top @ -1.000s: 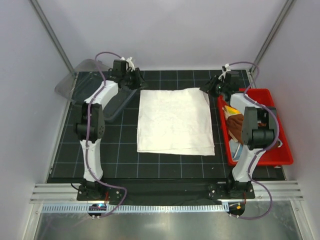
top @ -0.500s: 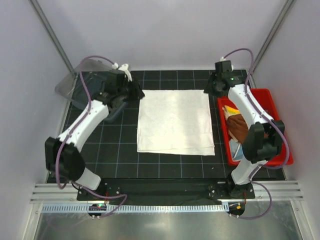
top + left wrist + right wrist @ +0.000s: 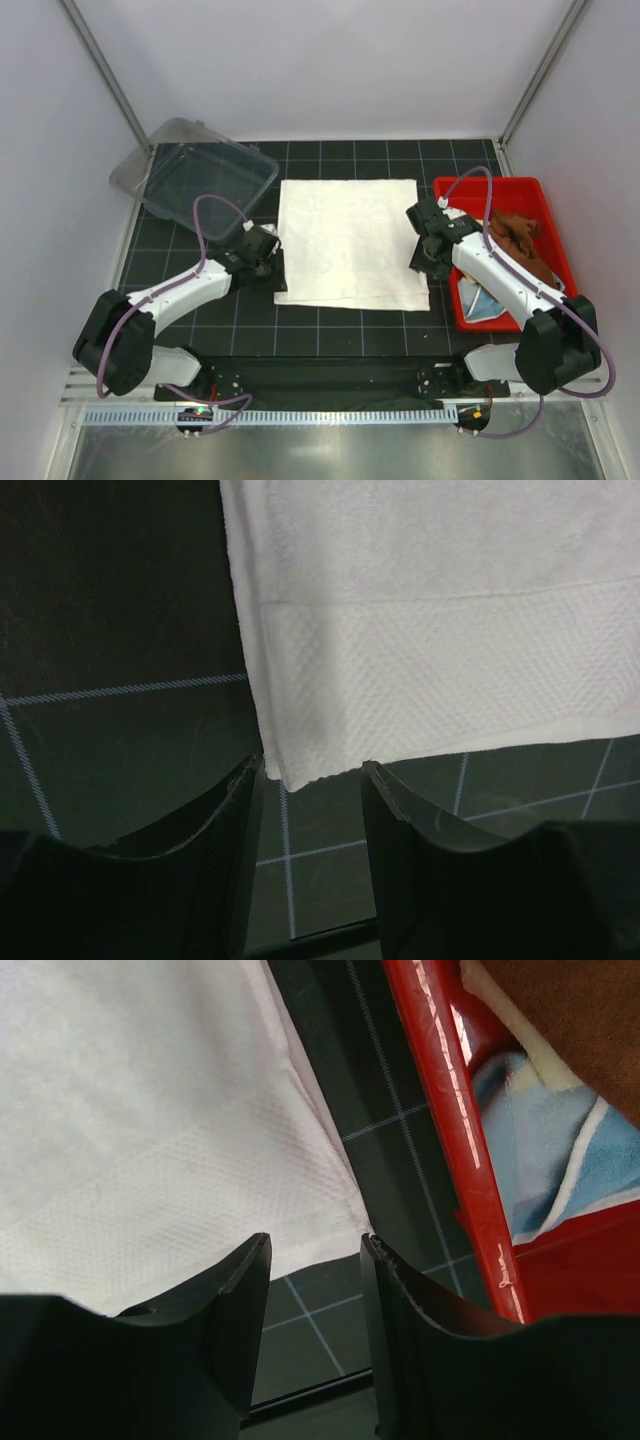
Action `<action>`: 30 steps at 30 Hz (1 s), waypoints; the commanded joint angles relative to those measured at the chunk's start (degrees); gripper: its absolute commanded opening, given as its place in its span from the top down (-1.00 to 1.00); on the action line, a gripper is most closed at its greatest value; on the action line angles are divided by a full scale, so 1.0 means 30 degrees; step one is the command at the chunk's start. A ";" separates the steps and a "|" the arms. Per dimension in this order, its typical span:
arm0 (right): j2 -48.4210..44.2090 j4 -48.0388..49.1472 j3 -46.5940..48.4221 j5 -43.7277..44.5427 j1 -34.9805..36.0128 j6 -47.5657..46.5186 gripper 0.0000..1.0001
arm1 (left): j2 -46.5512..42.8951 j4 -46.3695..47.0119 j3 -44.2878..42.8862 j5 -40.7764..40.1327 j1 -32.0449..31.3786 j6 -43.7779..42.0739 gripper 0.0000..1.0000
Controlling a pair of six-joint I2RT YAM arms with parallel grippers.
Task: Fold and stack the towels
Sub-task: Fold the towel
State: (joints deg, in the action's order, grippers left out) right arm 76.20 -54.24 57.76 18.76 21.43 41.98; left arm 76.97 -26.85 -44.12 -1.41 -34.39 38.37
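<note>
Towels sit in two places: a large cream-white towel (image 3: 348, 240) lies spread flat in the middle of the black gridded mat (image 3: 340, 330), and the others are bunched in a red bin (image 3: 500, 182) just to its right.

Nearest, both arms reach in low from the near edge, one to each near corner of the white towel. The left gripper (image 3: 312, 772) hangs over the near-left corner. Its fingers (image 3: 235, 810) are spread, and the tip of the corner lies on the mat right at the gap between them, not pinched. The right gripper (image 3: 315, 1245) is at the near-right corner, between the towel's edge and the bin's left wall. Its fingers (image 3: 245, 1290) are spread too, with bare mat showing in the gap and the towel's hem just beyond the tips.

A woven band runs along the towel's near edge, and its far edge lies straight across the mat.

In the bin, a light-blue towel (image 3: 488, 305) fills the near end and a rust-brown towel (image 3: 515, 228) is crumpled toward the far end.

At the far left, a clear plastic tub (image 3: 195, 175) sits at an angle on the mat's corner, its right corner almost touching the white towel.
</note>
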 commanded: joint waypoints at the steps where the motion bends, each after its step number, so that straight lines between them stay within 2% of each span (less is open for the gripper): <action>1: -0.0528 0.0322 -0.1199 0.1802 0.0327 0.1301 0.03 | 0.0035 0.1624 0.0116 -0.0820 -0.0079 0.0744 0.06; 6: -0.0616 0.2432 -0.2930 0.2211 0.0298 0.2090 0.01 | 0.1324 0.2447 0.0146 -0.1112 -0.0050 0.1067 0.08; 12: -0.0235 0.4249 -0.4307 0.2446 0.0268 0.2999 -0.01 | 0.2554 0.1977 0.0233 -0.2166 -0.0050 0.1213 0.27; 17: -0.0731 0.6065 -0.5335 0.2009 0.0210 0.3410 -0.01 | 0.2411 0.2651 0.0907 -0.2225 -0.0050 0.1770 0.28; 30: -0.1701 0.7385 -0.7532 0.1978 0.0181 0.5021 0.05 | 0.2732 0.2300 0.0995 -0.2987 -0.0050 0.1917 0.34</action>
State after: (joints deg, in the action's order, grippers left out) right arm 72.36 -35.14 36.27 23.16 22.26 54.37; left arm 84.58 -20.56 -42.48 -7.22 -34.50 43.42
